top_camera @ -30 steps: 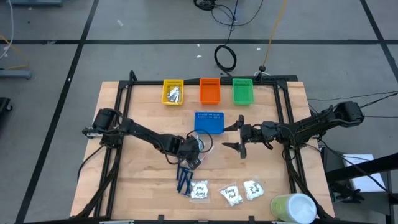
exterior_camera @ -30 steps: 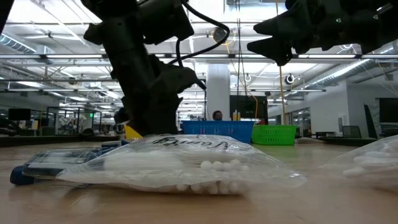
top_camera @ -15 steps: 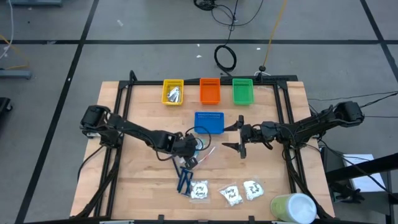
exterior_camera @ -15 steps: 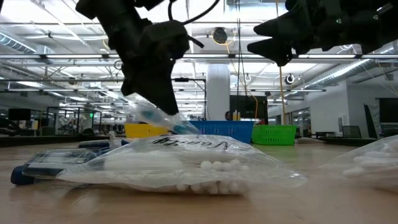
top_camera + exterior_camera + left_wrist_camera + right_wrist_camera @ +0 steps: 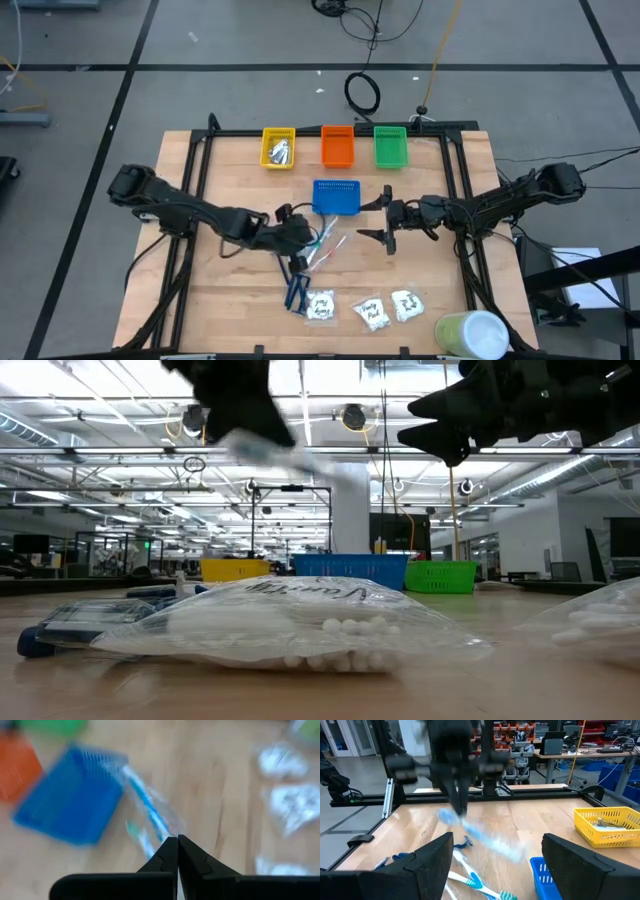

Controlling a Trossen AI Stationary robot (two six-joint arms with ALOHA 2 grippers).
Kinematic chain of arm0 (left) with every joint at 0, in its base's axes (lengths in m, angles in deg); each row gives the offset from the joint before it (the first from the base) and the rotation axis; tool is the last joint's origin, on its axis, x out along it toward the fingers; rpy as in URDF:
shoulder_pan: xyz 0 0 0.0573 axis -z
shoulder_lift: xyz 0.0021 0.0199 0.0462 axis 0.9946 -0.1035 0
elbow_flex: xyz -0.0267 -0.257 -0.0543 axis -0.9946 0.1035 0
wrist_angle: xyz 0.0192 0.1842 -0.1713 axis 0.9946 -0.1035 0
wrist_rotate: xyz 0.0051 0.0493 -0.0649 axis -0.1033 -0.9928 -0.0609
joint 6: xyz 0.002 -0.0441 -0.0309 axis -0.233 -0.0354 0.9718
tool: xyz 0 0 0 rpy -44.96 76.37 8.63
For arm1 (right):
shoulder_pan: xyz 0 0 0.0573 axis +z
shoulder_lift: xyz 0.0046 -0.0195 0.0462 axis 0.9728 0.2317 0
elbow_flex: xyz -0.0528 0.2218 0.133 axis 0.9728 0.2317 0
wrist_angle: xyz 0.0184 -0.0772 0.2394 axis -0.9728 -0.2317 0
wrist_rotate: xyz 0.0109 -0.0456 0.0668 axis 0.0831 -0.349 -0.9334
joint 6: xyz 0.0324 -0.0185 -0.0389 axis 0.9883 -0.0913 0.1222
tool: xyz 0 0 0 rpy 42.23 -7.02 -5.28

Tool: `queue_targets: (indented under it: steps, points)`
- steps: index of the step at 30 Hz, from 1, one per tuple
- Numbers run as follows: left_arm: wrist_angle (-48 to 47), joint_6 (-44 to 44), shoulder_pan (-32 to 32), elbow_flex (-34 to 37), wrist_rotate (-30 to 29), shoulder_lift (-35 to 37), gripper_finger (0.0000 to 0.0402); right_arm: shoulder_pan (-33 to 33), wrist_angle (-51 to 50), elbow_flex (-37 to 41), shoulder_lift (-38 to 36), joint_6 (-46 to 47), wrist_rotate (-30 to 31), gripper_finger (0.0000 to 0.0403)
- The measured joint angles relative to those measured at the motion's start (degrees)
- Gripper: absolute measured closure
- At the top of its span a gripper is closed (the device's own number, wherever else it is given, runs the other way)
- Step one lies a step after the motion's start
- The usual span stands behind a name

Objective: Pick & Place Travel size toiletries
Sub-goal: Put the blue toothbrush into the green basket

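From overhead, the left pincer (image 5: 303,238) sits near the middle of the worktop (image 5: 230,290), clamped on a clear-wrapped toothbrush (image 5: 325,243) whose free end trails toward 1 o'clock, just at 6 o'clock of the blue tray (image 5: 336,197); the right pincer (image 5: 385,222) waits at 3 o'clock of that tray with its fingers spread wide and nothing between them. The dark blue razors (image 5: 296,290) and three white sachets (image 5: 368,311) lie along the near edge, and the yellow tray (image 5: 279,147) at 11 o'clock already holds silvery packets (image 5: 281,152). At table level, the toothbrush (image 5: 275,448) hangs well above the wood (blurred, so evidently in motion), with a sachet (image 5: 300,622) filling the foreground. From the left wrist, the fingers (image 5: 166,857) are pressed together on the wrapper, the toothbrush (image 5: 147,805) running on toward the blue tray (image 5: 70,802), and a second brush shows beside it. From the right wrist, two more brushes (image 5: 475,880) lie on the wood. The step in hand looks like the carry; next, the load needs handing over to the right pincer, which should close on it before the left one lets go.
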Motion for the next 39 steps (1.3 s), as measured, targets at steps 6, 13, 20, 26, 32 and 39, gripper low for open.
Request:
queue_targets:
  steps: [6,13,20,26,32,39]
  points:
    - [15.7,-20.3,0.7,-0.1,-3.2,3.7,0.0401,0.0,3.6,0.0,0.0,0.4,0.0,0.0115]
    - [32.7,-30.7,-3.1,-0.1,9.1,2.7,0.0402,0.4,12.4,0.0,2.6,2.9,-0.1,0.0115]
    - [36.2,-30.7,-4.6,-0.1,12.9,0.1,0.0402,0.4,29.5,0.1,9.0,5.0,-5.2,0.0115]
    - [36.2,-31.1,-4.6,-0.1,12.9,0.0,0.0401,0.4,37.8,-0.4,13.5,5.8,-7.3,0.0115]
    - [35.1,-31.1,-4.6,-0.1,12.9,0.0,0.0402,0.4,37.6,-4.3,16.3,5.6,-10.2,0.0134]
    - [34.2,-30.2,-4.4,-0.1,12.9,0.0,0.0401,0.5,35.6,-5.6,16.6,4.5,-14.4,0.0293]
